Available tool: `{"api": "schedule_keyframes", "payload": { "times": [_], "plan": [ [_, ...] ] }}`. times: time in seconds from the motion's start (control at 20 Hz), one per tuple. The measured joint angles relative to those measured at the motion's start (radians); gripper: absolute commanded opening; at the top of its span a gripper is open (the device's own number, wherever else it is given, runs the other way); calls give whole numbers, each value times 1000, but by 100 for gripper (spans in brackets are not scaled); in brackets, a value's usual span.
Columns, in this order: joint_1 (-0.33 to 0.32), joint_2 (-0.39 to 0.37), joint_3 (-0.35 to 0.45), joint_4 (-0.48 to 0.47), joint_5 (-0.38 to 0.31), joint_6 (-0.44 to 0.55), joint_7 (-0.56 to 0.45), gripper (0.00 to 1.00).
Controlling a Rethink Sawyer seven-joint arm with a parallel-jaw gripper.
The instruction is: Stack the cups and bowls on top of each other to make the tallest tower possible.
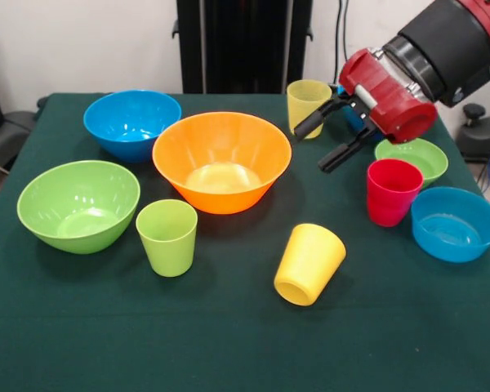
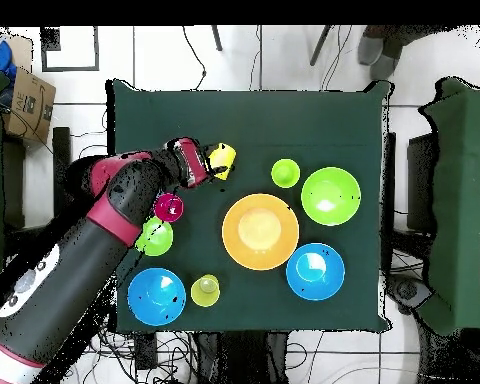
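Note:
All cups and bowls stand apart on the green cloth, none stacked. The orange bowl (image 1: 220, 159) (image 2: 260, 231) sits mid-table. Around it are the large lime green bowl (image 1: 77, 204), a blue bowl (image 1: 132, 122), the lime green cup (image 1: 167, 237), and the bright yellow cup (image 1: 309, 264) (image 2: 222, 158) lying on its side. The pale yellow cup (image 1: 308, 106), red cup (image 1: 392, 192) (image 2: 168, 207), small green bowl (image 1: 412, 159) and another blue bowl (image 1: 456, 222) are also there. My gripper (image 1: 310, 149) (image 2: 210, 172) hangs open and empty above the cloth, between the orange bowl and the red cup. A sliver of blue shows behind it.
The table (image 1: 245, 343) is covered in dark green cloth. The robot's black pedestal (image 1: 243, 45) stands at the far side. In the overhead view a cardboard box (image 2: 29, 100) sits off the table, and cables lie on the floor around it.

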Motion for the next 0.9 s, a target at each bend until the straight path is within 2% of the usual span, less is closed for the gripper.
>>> {"api": "schedule_keyframes", "payload": {
  "times": [0.25,0.4,0.45,0.65,0.8,0.85,0.9],
  "plan": [
    [0,-42,21,4,0,0,0,100],
    [-10,-90,90,6,-1,-4,0,100],
    [-29,-121,147,6,-2,-15,-1,100],
    [-92,-189,277,8,-26,-52,-34,100],
    [-199,-274,446,24,-93,-104,-129,100],
    [-220,-289,475,30,-107,-112,-152,100],
    [-287,-342,567,57,-155,-133,-237,100]
  ]
}}
